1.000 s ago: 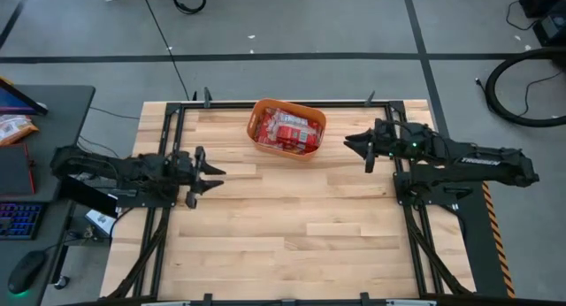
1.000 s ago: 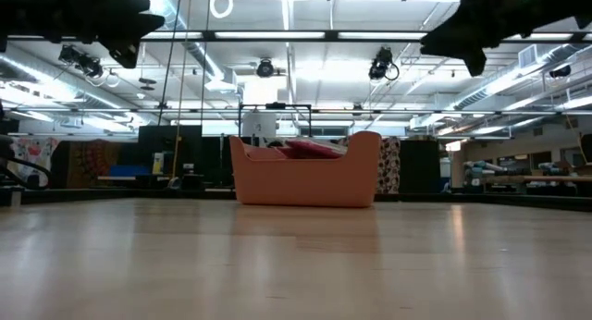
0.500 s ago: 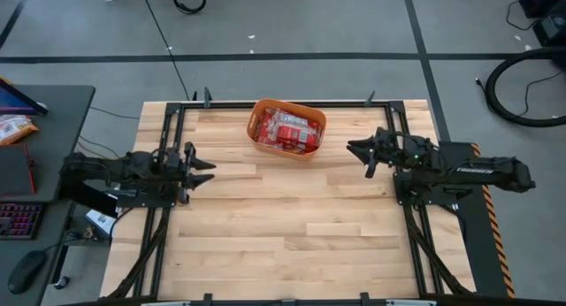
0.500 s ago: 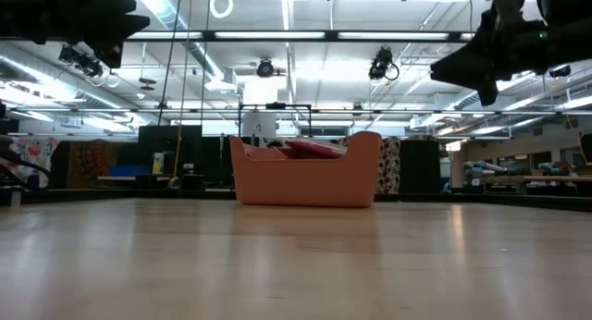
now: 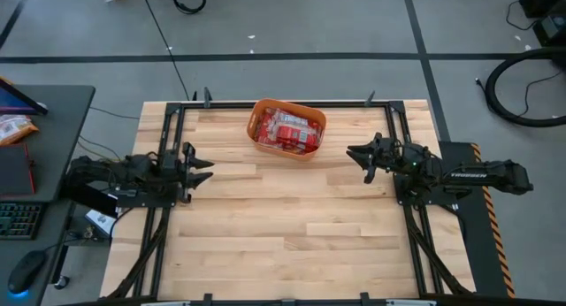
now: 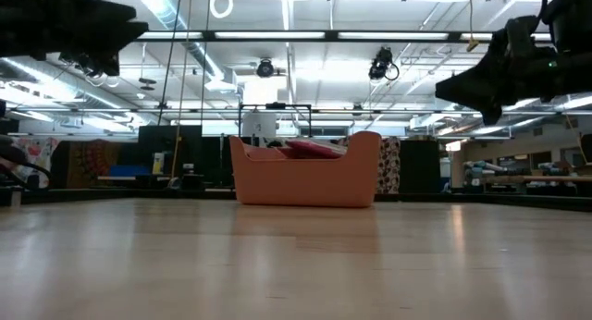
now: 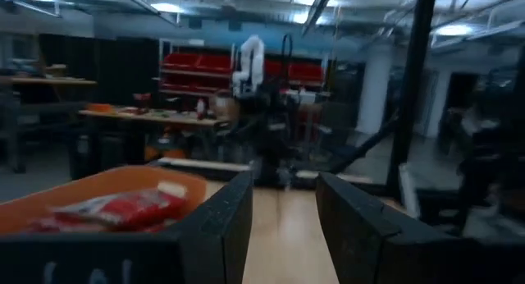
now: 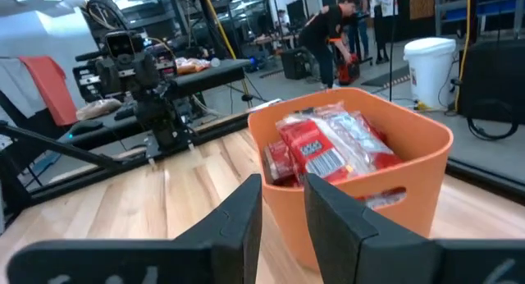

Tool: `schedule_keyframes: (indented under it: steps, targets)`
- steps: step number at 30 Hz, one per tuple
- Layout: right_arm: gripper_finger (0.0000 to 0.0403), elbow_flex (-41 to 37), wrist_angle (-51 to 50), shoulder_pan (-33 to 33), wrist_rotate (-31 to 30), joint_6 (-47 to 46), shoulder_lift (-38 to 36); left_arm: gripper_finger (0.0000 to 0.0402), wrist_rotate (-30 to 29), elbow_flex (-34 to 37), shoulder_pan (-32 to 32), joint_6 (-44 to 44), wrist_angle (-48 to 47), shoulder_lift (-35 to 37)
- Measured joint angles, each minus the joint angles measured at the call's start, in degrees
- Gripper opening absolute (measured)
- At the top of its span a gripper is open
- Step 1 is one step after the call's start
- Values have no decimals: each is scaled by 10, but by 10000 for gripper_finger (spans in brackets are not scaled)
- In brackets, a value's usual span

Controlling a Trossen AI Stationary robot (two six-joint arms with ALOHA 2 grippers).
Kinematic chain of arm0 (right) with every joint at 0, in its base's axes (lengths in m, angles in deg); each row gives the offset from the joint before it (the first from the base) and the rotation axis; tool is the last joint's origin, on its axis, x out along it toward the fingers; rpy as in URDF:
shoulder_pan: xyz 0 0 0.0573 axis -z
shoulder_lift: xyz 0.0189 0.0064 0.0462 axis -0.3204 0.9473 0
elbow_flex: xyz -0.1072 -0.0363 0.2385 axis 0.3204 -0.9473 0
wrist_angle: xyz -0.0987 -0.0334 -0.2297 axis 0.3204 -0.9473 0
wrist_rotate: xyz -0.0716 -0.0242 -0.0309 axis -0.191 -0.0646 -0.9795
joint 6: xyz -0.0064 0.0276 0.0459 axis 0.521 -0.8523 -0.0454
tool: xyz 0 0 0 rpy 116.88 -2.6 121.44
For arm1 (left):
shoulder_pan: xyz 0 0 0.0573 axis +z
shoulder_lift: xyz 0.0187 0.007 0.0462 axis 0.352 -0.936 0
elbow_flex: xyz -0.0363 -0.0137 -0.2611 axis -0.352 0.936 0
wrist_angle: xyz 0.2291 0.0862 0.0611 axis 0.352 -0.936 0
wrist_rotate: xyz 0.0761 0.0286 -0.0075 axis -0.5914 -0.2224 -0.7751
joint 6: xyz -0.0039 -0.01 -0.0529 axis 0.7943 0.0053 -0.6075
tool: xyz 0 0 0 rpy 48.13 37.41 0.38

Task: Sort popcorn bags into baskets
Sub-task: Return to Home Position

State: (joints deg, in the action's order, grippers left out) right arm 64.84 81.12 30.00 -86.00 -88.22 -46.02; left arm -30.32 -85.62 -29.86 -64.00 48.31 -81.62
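The orange basket [image 5: 286,129] stands near the middle of the table's far edge, also visible in the low view [image 6: 305,179]. Several red popcorn bags [image 5: 288,131] lie piled inside it; in the right wrist view they [image 8: 332,148] reach above the rim. My left gripper [image 5: 199,171] hovers open at the table's left side, well left of the basket and nearer than it. My right gripper [image 5: 358,156] hovers open to the basket's right, pointing toward it. Both are above the table and hold nothing.
Bare wooden tabletop [image 5: 292,226] stretches from the basket to the near edge. A black frame [image 5: 177,111] runs along the table's sides. A desk with a keyboard [image 5: 18,219] stands left of the table. A person [image 8: 332,29] is far off in the room.
My left gripper has drawn back toward the table's left edge. My right gripper has pulled back slightly toward the right and near edges and has come lower. The basket and the bags have stayed where they were.
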Motion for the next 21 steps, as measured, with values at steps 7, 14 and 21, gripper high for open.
schedule_keyframes:
  steps: [7,14,21]
  targets:
    - [99,-10,-9,0,6,16,0,141,-85,38,1,52,93,-2]
    - [99,-10,6,0,10,4,0,141,-39,38,1,102,112,-2]
    - [99,-7,3,0,62,-163,-3,141,-35,38,1,95,104,-3]
